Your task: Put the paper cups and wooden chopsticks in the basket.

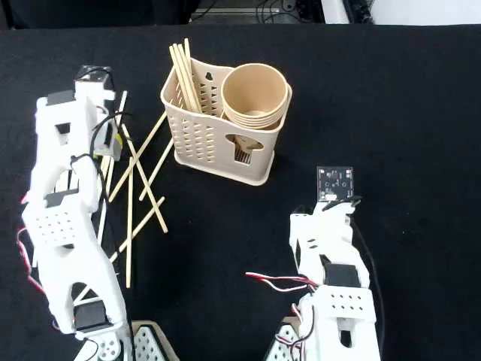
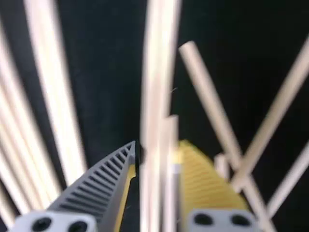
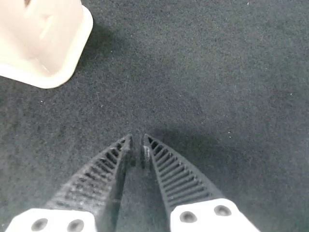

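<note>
The left gripper (image 2: 159, 145) had its jaws closing around a pair of chopsticks (image 2: 159, 72), down among the loose chopsticks (image 1: 143, 192) scattered on the black cloth (image 1: 406, 98) to the left of the basket (image 1: 218, 143). The right gripper (image 3: 138, 139) had its jaws pressed almost together (nothing between them), low over the cloth on the basket's near-right side, apart from it. In the basket stood the stacked paper cups (image 1: 254, 94) and, at its left end, several leaning chopsticks (image 1: 186, 75).

Blurred chopsticks (image 2: 157, 72); basket (image 3: 38, 38) edge-cropped
</note>
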You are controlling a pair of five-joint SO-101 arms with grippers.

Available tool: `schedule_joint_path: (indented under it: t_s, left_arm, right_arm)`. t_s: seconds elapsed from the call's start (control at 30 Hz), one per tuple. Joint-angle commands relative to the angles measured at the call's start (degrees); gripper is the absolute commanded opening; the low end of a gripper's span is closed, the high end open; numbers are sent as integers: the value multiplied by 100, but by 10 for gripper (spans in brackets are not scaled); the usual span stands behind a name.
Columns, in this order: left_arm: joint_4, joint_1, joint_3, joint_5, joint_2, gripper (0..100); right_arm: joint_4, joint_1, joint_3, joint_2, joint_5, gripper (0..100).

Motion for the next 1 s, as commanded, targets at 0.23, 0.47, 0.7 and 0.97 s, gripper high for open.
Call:
schedule_joint_path:
  t_s: [0.23,0.47,0.7,0.97]
  left_arm:
    - [782,57,-611,-88,70,29]
    - [1688,374,-1051,-88,-571,29]
    - [1996,716,-1095,-35,-1741,29]
    - [1996,602,-945,-26,-2593,29]
  right_arm:
    - [-88,-79,-22,-84,35,43]
    - [-88,-79,-22,-84,35,43]
    - [-70,-79,-22,-84,35,42]
    - [-70,-79,-22,-84,35,42]
